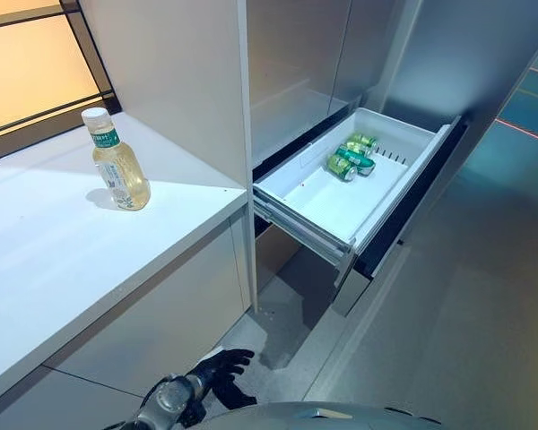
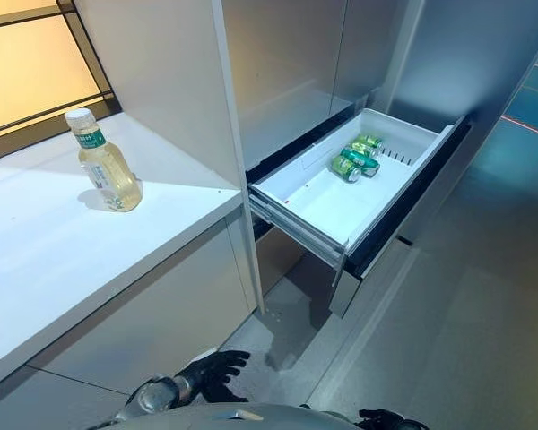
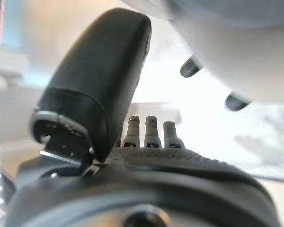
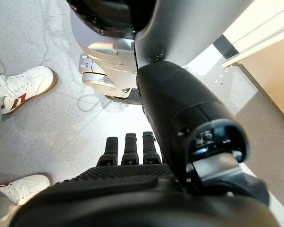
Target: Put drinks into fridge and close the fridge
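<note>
One bottle (image 1: 117,161), upper left on the counter (image 1: 63,260), uncollected; drawer (image 1: 341,202) open with cans (image 1: 351,154). Both hands, left hand (image 1: 217,372) and right hand (image 4: 132,151), hang low, fingers relaxed, holding nothing; a careless reach risks toppling it.

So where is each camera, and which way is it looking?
Left eye view: on the head, looking down at the bottle on the counter and the open fridge drawer holding green cans; the left hand hangs low.
Right eye view: beside it, same scene; the right hand peeks in at the lower edge.
Left wrist view: on the left wrist, along its straight fingers; beyond is blurred.
Right wrist view: on the right wrist, facing the floor and a person's shoes.
Shared: both eyes show bottle, drawer and cans.
</note>
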{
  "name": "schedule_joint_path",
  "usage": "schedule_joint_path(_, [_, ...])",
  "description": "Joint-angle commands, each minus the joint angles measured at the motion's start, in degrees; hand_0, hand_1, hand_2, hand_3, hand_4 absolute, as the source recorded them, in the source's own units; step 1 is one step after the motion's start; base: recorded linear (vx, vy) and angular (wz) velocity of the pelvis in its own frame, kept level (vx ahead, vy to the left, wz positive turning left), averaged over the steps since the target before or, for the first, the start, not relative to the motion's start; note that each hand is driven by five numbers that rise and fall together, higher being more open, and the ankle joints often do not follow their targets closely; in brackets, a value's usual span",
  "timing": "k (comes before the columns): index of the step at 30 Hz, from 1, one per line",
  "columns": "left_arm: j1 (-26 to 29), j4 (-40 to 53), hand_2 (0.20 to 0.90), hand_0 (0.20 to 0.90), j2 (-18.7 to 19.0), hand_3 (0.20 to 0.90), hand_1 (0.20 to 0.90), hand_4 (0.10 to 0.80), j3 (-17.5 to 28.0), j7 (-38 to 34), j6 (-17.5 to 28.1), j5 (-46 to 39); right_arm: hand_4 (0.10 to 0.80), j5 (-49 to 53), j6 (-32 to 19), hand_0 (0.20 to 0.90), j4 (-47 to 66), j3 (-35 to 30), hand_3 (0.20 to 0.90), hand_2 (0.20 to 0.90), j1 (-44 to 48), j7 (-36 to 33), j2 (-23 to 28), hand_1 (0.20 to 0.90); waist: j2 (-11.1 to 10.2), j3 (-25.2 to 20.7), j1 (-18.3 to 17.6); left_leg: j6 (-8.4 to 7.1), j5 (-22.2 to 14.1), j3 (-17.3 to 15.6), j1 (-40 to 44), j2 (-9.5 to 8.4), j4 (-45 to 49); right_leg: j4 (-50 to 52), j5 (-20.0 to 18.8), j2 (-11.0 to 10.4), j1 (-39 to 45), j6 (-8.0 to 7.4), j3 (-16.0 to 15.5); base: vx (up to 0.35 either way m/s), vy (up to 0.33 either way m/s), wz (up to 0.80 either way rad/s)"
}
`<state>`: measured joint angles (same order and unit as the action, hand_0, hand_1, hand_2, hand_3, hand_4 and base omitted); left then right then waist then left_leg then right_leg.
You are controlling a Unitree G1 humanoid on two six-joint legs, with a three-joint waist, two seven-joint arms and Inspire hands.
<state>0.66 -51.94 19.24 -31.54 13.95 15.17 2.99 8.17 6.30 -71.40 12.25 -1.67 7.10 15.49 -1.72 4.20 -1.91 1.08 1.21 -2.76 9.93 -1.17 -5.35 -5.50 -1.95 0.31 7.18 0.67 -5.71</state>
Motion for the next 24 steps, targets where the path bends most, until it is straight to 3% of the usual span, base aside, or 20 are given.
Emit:
schedule_joint_path(1, [9.8, 8.8, 0.9, 0.9, 1.0, 0.9, 0.9, 0.8, -1.3, -1.3, 4.1, -0.3, 0.8, 1.5, -0.2, 0.9, 0.7, 2.8, 0.9, 0.9, 3.2, 3.0, 0.9, 0.9, 1.4, 1.5, -0.5, -1.32, -5.4, -2.3, -0.6, 0.5, 0.4, 2.6, 3.3, -2.5, 0.1, -6.41, -3.3, 0.0, 0.0, 0.0])
schedule_joint_path(2, [10.2, 10.2, 0.9, 0.9, 1.5, 0.9, 0.9, 0.8, -1.6, -1.4, 3.3, -0.4, 0.8, 1.5, -0.1, 0.9, 0.7, 2.7, 0.9, 0.9, 3.3, 3.1, 1.1, 0.9, 1.4, 1.5, -0.5, -1.31, -5.4, -2.3, -0.6, 0.51, 0.4, 2.6, 3.3, -2.5, 0.1, -6.44, -3.4, 0.0, 0.0, 0.0])
schedule_joint_path(4, [11.1, 12.8, 0.9, 0.9, 2.7, 0.9, 0.9, 0.8, -3.7, -0.8, 5.8, -1.3, 0.8, 1.2, -0.3, 0.9, 0.4, 2.4, 0.9, 0.9, 3.5, 3.2, 1.1, 0.9, 1.5, 1.3, -0.4, -1.28, -5.3, -2.4, -0.9, 0.54, 0.4, 2.5, 3.3, -2.4, -0.1, -6.42, -3.3, 0.0, 0.0, 0.0])
schedule_joint_path(6, [11.2, 20.4, 0.9, 0.9, 5.5, 0.9, 0.9, 0.8, -4.1, 2.9, 5.1, -3.8, 0.8, 1.8, 0.0, 0.9, 1.3, 2.3, 0.9, 0.9, 3.4, 3.0, 1.6, 0.9, 1.8, 1.8, -0.1, -1.29, -5.3, -2.1, -1.2, 0.54, 0.4, 2.4, 3.4, -2.4, -0.2, -6.32, -3.7, -0.045, 0.018, 0.0])
schedule_joint_path(11, [10.9, 37.5, 0.9, 0.9, 11.9, 0.9, 0.9, 0.8, -2.2, 7.4, 2.5, -5.9, 0.8, 2.1, 1.0, 0.9, 3.7, 1.0, 0.9, 0.9, 2.1, 1.7, 1.6, 0.9, 2.4, 2.3, 0.6, -0.98, -4.9, -0.9, -1.7, 0.2, 0.4, 2.3, 3.2, -2.7, -0.2, -6.33, -4.3, -0.029, 0.018, 0.06])
schedule_joint_path(16, [12.1, 47.1, 0.9, 0.9, 13.6, 0.9, 0.9, 0.8, -1.2, 10.0, 1.5, -9.5, 0.8, 2.7, 0.5, 0.9, 3.9, 1.4, 0.9, 0.9, 1.5, 0.6, 0.8, 0.9, 2.5, 2.1, 0.7, -0.83, -4.9, -0.6, -1.8, 0.11, 0.4, 1.9, 3.1, -2.6, 0.1, -6.29, -4.4, 0.0, -0.001, 0.05])
schedule_joint_path(24, [13.9, 63.6, 0.9, 0.9, 14.6, 0.9, 0.9, 0.8, 3.5, 18.5, -1.4, -30.6, 0.8, 3.4, -1.3, 0.9, 2.9, 1.3, 0.9, 0.9, 0.4, -0.4, 0.1, 0.9, 2.4, 1.7, 1.2, -0.79, -4.9, 0.2, -2.2, -0.02, 0.4, 1.4, 2.7, -2.8, 0.2, -6.15, -4.7, 0.0, -0.002, 0.01])
